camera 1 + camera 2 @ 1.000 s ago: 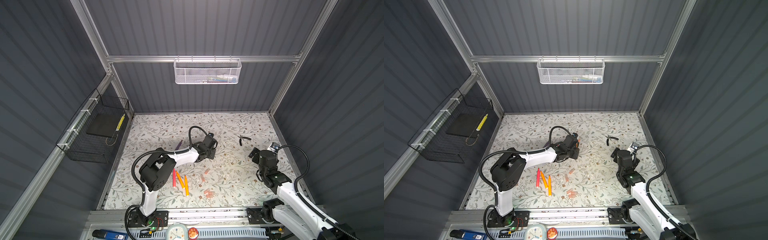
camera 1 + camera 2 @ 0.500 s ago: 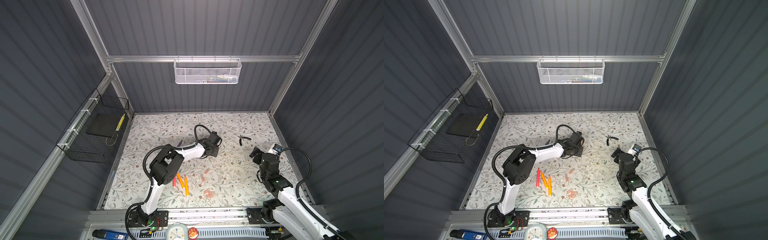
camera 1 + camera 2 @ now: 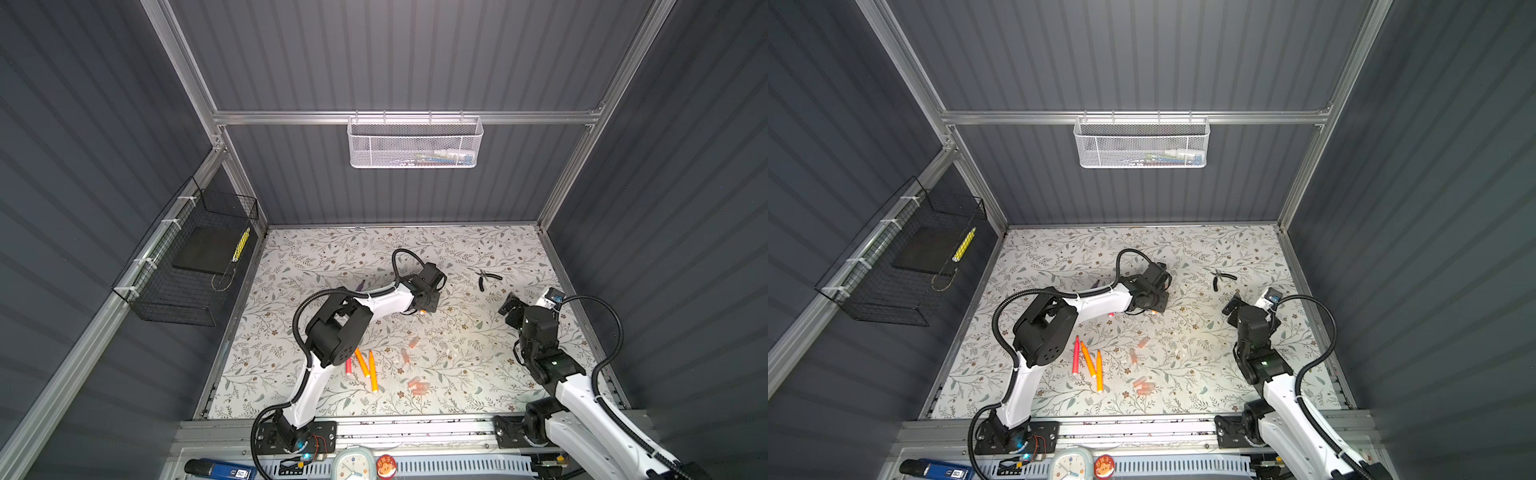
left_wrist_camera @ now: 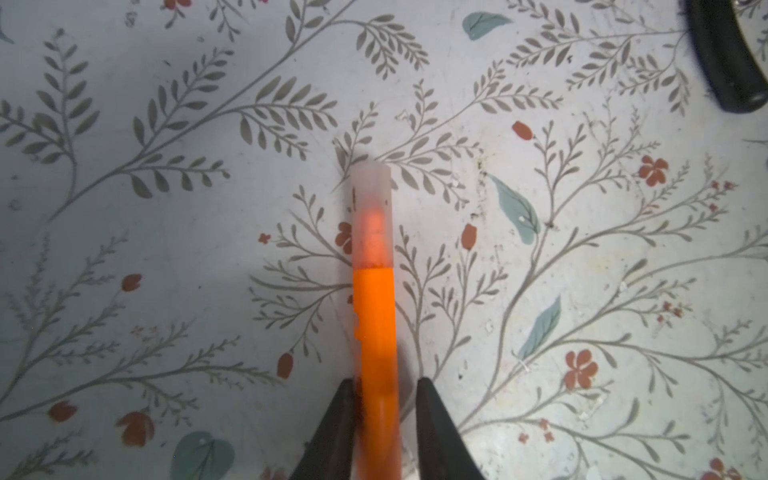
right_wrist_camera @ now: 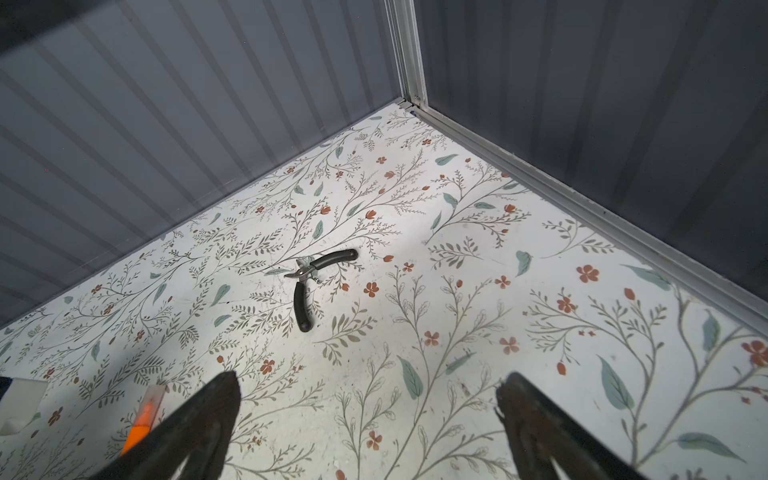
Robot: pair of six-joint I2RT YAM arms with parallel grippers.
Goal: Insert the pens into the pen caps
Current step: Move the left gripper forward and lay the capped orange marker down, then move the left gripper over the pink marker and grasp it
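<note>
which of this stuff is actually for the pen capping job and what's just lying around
Job: capped orange pen, loose pens, purple pen, loose caps.
Lying about: pliers, white mesh basket, black wire basket, clock.

Matt printed tabletop (image 4: 166,257), glossy plastic orange pen (image 4: 376,324), bare metal frame (image 5: 409,50).
The tabletop is a matt floral-printed sheet, lightly scuffed. The orange pen is smooth and shiny, its cap (image 4: 370,191) frosted translucent plastic. The pliers (image 5: 301,303) pair dull metal with matt black handles. The walls (image 5: 166,124) are ribbed matt grey panels.
</note>
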